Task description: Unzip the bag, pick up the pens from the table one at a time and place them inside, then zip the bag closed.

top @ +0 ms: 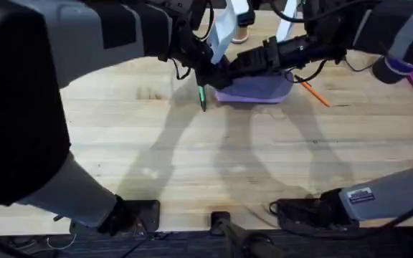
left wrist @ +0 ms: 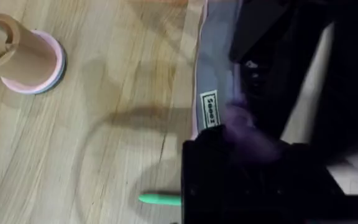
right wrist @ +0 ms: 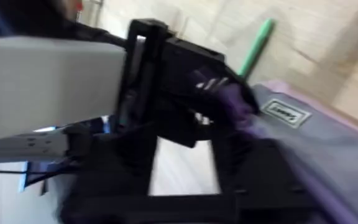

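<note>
Now both grippers meet at one end of the bag; whether the left gripper or right gripper grips it, I cannot tell; the green pen lies just beside them and could be knocked away.

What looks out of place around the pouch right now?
Nothing looks spilled or damaged. Both pens are on the table, not in the bag: the green pen lies at its left end, the orange pen to its right. Both tools crowd the bag's left end.
</note>
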